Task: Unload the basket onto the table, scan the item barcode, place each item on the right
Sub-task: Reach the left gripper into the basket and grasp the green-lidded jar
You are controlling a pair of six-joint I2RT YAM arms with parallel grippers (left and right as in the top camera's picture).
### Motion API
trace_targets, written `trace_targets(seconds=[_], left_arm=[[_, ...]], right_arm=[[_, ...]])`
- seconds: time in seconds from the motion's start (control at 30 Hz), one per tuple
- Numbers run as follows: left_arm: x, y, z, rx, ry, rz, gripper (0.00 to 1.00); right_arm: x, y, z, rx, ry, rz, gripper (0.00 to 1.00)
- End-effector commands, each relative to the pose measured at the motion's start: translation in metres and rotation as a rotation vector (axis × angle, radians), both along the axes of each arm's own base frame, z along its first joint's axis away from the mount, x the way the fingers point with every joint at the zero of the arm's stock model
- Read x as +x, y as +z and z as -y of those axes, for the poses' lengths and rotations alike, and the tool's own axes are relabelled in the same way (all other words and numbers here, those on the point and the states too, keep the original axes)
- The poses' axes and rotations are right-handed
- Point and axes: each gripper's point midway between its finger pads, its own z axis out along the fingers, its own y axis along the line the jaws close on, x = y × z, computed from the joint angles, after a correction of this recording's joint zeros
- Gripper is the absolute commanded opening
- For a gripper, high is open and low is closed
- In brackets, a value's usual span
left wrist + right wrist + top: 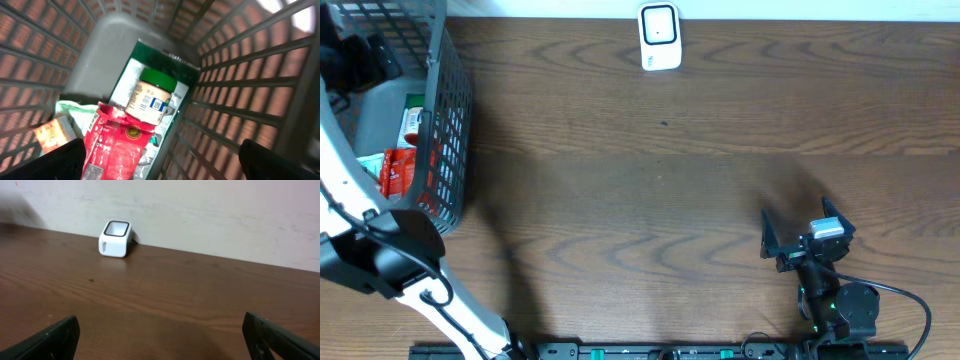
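L wrist and overhead views: green-lidded jar (150, 97) lying on pkts inside basket (450, 120), L gripper (162, 162) spread wide above. Overhead: jar partly visible. R gripper (162, 342) spread, empty; scanner (115, 238) at table's far edge.

A grey mesh basket (245, 95) closes around the left jaws, its gridded walls rising on either side of them and running on ahead. A brown wood-grain table (170, 305) lies under the right jaws and stretches away in front of them. A pale, scuffed wall (215, 215) stands at its far edge, well ahead of those jaws.
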Motion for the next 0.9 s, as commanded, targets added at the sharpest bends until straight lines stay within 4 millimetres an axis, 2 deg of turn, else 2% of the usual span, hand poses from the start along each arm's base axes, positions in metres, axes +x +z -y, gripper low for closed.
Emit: trace_targets(seconds=[0.0,0.33,0.5,0.7,0.87], left_arm=[[0.003,-0.033,-0.001,-0.033,-0.009,-0.073,0.98],[0.016,-0.134,-0.004,-0.055,-0.075,-0.163,0.98],[0.026,-0.171,0.013,-0.051,-0.182,-0.146,0.98],[0.036,-0.196,0.017,-0.023,-0.197,-0.109,0.98],[0.038,-0.202,0.016,-0.016,-0.196,-0.097,0.98]], right_arm=[[0.0,0.0,0.003,0.009,-0.013,-0.002,0.99],[0.0,0.0,0.003,0.009,-0.013,-0.002,0.99],[0.0,0.0,0.003,0.009,-0.013,-0.002,0.99],[0.0,0.0,0.003,0.009,-0.013,-0.002,0.99],[0.0,0.0,0.003,0.009,-0.013,-0.002,0.99]])
